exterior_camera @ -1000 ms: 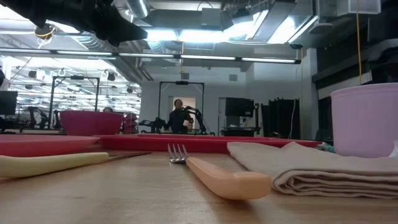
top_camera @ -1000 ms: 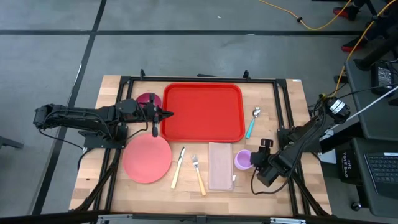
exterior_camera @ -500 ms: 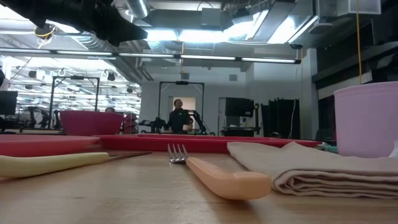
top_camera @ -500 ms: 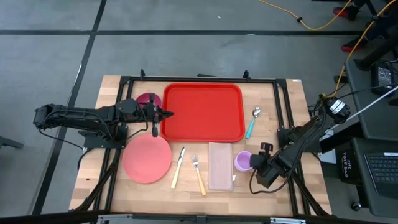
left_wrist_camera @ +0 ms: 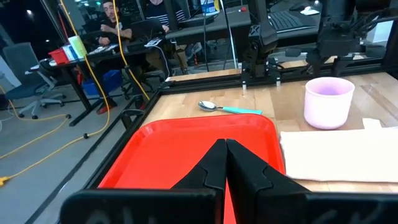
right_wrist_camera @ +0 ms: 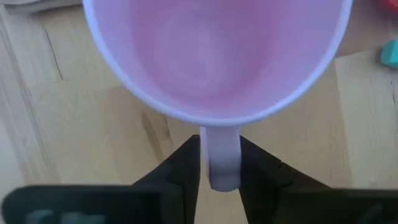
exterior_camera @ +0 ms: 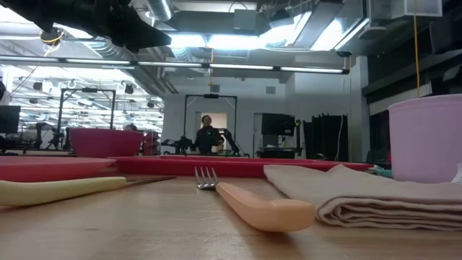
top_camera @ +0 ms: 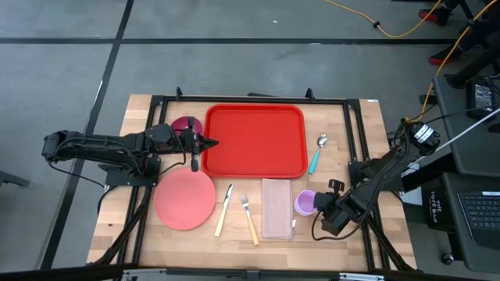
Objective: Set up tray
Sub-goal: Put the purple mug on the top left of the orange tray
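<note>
From above, the left gripper [top_camera: 209, 143] hangs at the left rim of the red tray [top_camera: 255, 141], its jaws shut on nothing, with a dark pink bowl [top_camera: 186, 126] just behind the arm. The tray lies at the back middle of the wooden surface [top_camera: 137, 117] and holds nothing. In front of it, going left to right, lie a round pink plate [top_camera: 184, 199], a knife [top_camera: 223, 210], a fork [top_camera: 249, 218], a folded napkin [top_camera: 277, 208] and a pale purple cup [top_camera: 305, 201]. A spoon [top_camera: 316, 153] with a teal handle lies just right of the tray. The right gripper [top_camera: 322, 208] sits at the cup's right side.

The overhead view does not show how that gripper meets the cup; the right wrist view does. There the two dark fingers [right_wrist_camera: 180, 168] press against either side of the cup's handle [right_wrist_camera: 221, 163], so the jaws are closed around it, while the cup [right_wrist_camera: 211, 56] stands on the wood.

The left wrist view looks across the tray [left_wrist_camera: 186, 149] past its own closed fingers [left_wrist_camera: 227, 163] to the spoon [left_wrist_camera: 227, 108], the cup [left_wrist_camera: 328, 101] and the napkin [left_wrist_camera: 339, 155], with people seated at desks beyond.

The low view sees the fork [exterior_camera: 253, 198], the napkin [exterior_camera: 361, 193] and the cup [exterior_camera: 426, 141] close up, the tray [exterior_camera: 238, 166] as a thin red band, and a person standing far back in the room.
</note>
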Motion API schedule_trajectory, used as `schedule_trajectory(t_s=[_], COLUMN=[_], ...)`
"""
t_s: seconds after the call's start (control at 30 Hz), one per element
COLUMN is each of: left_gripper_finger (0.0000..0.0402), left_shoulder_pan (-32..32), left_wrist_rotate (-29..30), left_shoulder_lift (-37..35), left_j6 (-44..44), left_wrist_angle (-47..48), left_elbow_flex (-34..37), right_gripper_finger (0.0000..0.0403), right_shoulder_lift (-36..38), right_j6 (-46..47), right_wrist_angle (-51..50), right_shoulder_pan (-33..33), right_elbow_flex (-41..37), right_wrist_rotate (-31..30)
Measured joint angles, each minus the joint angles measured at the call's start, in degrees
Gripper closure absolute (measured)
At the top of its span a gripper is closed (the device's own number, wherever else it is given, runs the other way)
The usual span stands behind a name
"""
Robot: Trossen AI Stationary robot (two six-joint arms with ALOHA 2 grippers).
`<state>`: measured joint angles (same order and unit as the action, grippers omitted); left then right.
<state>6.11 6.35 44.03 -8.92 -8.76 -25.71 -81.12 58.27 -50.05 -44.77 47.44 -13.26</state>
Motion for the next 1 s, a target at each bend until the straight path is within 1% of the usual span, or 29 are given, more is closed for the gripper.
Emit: schedule_trajectory(t_s=[0.23, 0.5, 0.63, 0.87, 1.0], left_gripper_finger=[0.0398, 0.0398, 0.0398, 0.0398, 0.0398], left_shoulder_pan=[0.0, 0.0, 0.0, 0.0, 0.0], left_wrist_rotate=[0.0, -0.02, -0.04, -2.22, -3.55], left_shoulder_lift=[0.0, 0.0, 0.0, 0.0, 0.0], left_j6=[-0.03, -0.35, -1.32, -1.32, -3.48], left_wrist_angle=[0.0, -0.01, -0.02, -0.04, -0.27], left_elbow_flex=[0.0, 0.0, 0.0, 0.0, 0.0], right_gripper_finger=[0.0346, 0.0337, 0.0347, 0.0346, 0.0343], right_shoulder_lift=[0.0, 0.52, 2.42, 6.95, 8.42], right_j6=[-0.06, 0.45, 1.54, 1.39, 1.5], right_wrist_angle=[0.16, 0.9, 0.73, 0.5, -0.55], right_shoulder_pan=[0.0, 0.0, 0.0, 0.0, 0.78], right_elbow_flex=[0.02, 0.16, 1.42, 4.14, 5.72], right_wrist_rotate=[0.0, -0.19, -1.18, -6.19, -7.14])
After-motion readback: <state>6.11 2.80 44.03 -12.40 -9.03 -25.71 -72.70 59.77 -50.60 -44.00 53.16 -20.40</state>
